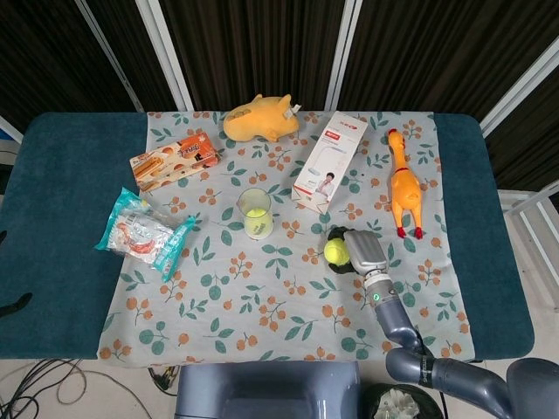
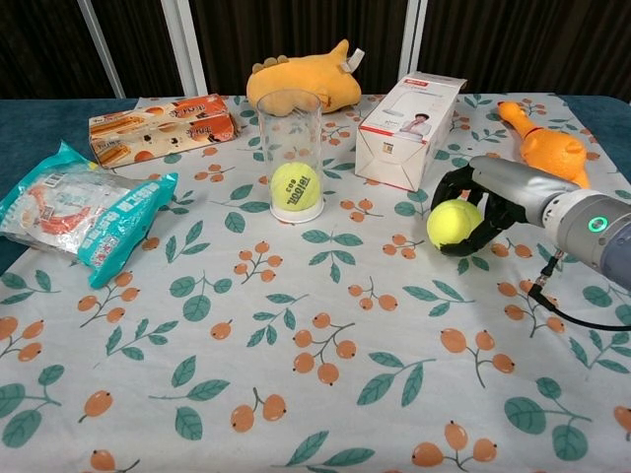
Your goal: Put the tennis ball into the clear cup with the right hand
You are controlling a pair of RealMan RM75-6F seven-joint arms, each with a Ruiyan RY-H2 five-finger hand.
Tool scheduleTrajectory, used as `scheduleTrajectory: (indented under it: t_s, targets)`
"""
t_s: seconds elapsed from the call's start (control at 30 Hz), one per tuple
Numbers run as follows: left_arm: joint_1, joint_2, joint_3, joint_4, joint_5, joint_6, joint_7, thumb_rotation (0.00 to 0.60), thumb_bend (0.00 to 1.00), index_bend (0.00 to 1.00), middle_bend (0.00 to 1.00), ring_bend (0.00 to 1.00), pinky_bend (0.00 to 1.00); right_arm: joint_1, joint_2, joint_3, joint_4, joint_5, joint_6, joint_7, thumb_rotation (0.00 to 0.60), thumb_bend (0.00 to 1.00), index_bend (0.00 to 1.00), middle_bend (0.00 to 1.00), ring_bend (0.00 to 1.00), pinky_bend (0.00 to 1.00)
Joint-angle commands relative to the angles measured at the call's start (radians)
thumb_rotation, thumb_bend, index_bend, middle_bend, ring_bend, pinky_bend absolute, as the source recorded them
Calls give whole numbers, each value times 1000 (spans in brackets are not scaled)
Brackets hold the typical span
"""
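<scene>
A yellow tennis ball [image 1: 335,252] [image 2: 453,222] lies on the floral cloth right of centre. My right hand [image 1: 361,250] [image 2: 496,195] grips it, with dark fingers curled around its far side and the thumb on its near side. The clear cup [image 1: 254,209] [image 2: 290,138] stands upright near the middle of the cloth, well to the left of the ball. Another tennis ball [image 2: 295,185] sits inside the cup. Of my left hand [image 1: 10,305] only dark fingertips show at the left edge of the head view, spread apart and off the table.
A white carton [image 1: 329,161] [image 2: 409,130] lies just behind the ball. A rubber chicken [image 1: 403,183] [image 2: 540,143] is to the right. An orange plush toy [image 1: 259,117], a snack box [image 1: 174,161] and a teal snack bag [image 1: 142,233] lie further back and left.
</scene>
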Motion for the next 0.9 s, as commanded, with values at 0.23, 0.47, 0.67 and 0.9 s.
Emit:
scheduleTrajectory:
  t_s: [0.23,0.47,0.67,0.9]
  targets:
    - [3,7,-3,-3,-7,0,-14,600,0,62,0,0,62,2,76,58,-94,-32,50,31,600,491,573,440,524,654]
    - [6,13,0,-9,4,7,-25,600,0,62,0,0,62,27,239,157,-287,-11,54,-10,600,492,573,440,524,716]
    - [7,16,3,-10,9,6,-29,600,0,62,0,0,63,126,325,255,-374,132,-21,-108,600,492,573,440,524,762]
    - [8,19,2,-11,7,6,-37,600,0,62,0,0,66,258,294,310,-352,281,-61,-162,600,491,573,441,512,776]
